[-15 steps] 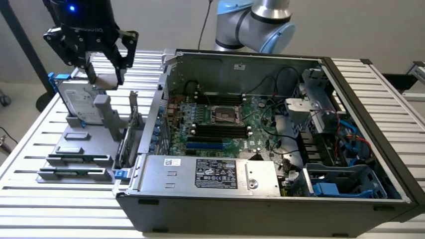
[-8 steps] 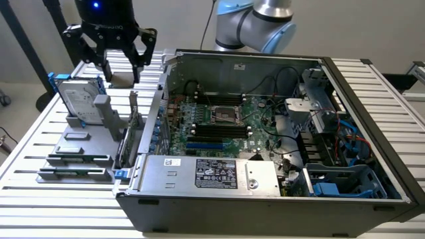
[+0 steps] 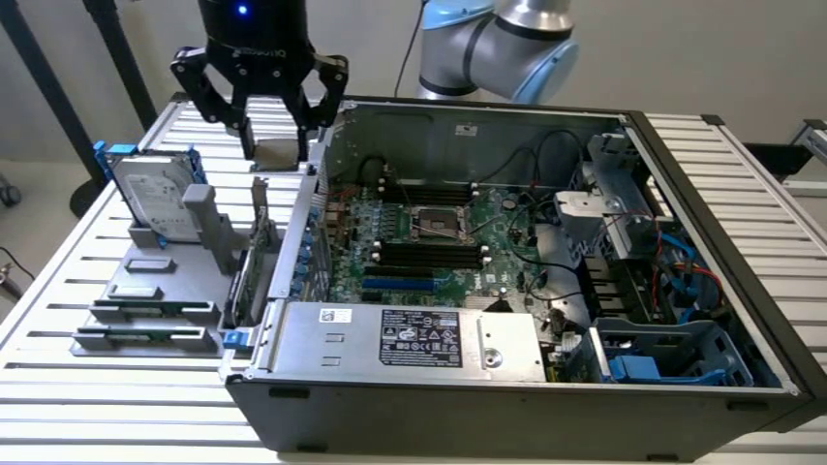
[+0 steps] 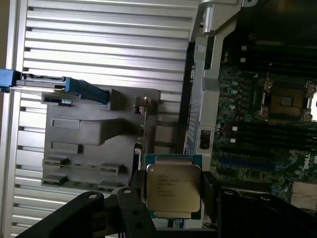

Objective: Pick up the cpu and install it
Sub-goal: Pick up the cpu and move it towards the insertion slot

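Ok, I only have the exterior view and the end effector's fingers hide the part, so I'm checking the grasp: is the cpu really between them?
Observer: Yes; in the wrist view the cpu is held by the end effector, a finger on each of two opposite edges.
Operator: Which face shows?
Observer: The metal plate with printed text faces the wrist camera.
Operator: Is it over the socket?
Observer: No; the table and the chassis's edge lie behind it, the socket off to one side.
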